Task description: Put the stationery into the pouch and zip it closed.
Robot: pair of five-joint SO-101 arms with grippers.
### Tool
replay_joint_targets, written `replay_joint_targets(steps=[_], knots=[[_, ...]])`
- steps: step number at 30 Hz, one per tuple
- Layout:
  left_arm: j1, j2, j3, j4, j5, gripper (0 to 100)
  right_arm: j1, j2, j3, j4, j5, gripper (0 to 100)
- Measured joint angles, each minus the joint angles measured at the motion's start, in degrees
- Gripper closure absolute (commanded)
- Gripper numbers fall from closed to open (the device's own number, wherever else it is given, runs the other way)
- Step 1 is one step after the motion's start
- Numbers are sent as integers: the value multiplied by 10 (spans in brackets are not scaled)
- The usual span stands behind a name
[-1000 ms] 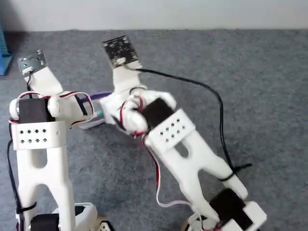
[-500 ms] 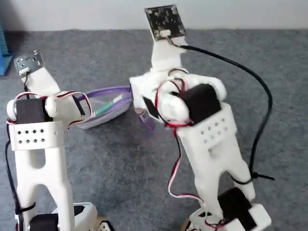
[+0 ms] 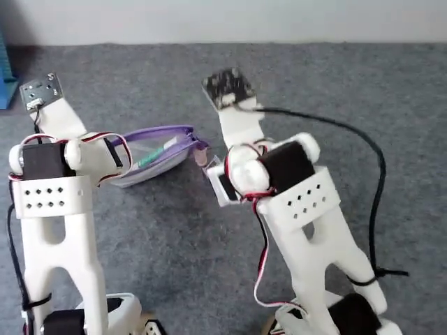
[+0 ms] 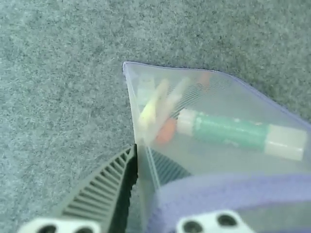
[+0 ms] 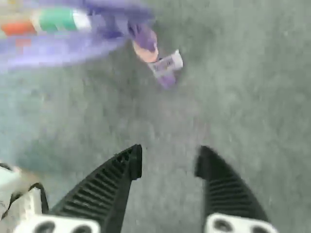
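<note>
While the left gripper (image 4: 140, 166) pinches one end of the pouch (image 4: 218, 97), its ribbed grey finger lies flat against the pouch's side seam. The other finger is hidden under the pouch, so the seam sits between the jaws. The pouch is clear, soft plastic with a fine mesh weave, and it comes to a sharp corner at its far end. A broad purple zipper band (image 4: 233, 187) of woven fabric runs along its top edge.

Through the wall I can see a round green tube (image 4: 228, 132) with white ends lying lengthwise. Beside it are a small orange piece (image 4: 166, 132) and a pale yellow piece (image 4: 149, 112), both too blurred to name.

The pouch is held above short-pile grey carpet (image 3: 391, 91), between the two white plastic arms. Its zipper end points toward the right arm.

At that end the purple zipper pull (image 5: 145, 40) hangs off the band, with a small white tag (image 5: 167, 63) touching it above the carpet.

The right gripper (image 5: 169, 158) has black, ridged fingers that taper to blunt tips. Its jaws stand well apart with bare carpet between them and hold nothing. The zipper pull lies ahead of the fingertips, near them but apart, and clear of both jaws. Whether the zip is fully drawn I cannot tell.
</note>
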State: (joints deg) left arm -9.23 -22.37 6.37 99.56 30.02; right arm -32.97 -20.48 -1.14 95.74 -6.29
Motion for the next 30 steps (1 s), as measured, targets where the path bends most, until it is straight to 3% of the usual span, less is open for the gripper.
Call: replay_joint_targets(steps=[9, 15, 30], knots=[[0, 0, 0, 0, 0, 987, 0, -92, 342, -388, 24, 760], [0, 0, 0, 0, 0, 987, 0, -92, 438, -595, 54, 760], [0, 0, 0, 0, 0, 987, -28, -92, 445, -664, 57, 761]])
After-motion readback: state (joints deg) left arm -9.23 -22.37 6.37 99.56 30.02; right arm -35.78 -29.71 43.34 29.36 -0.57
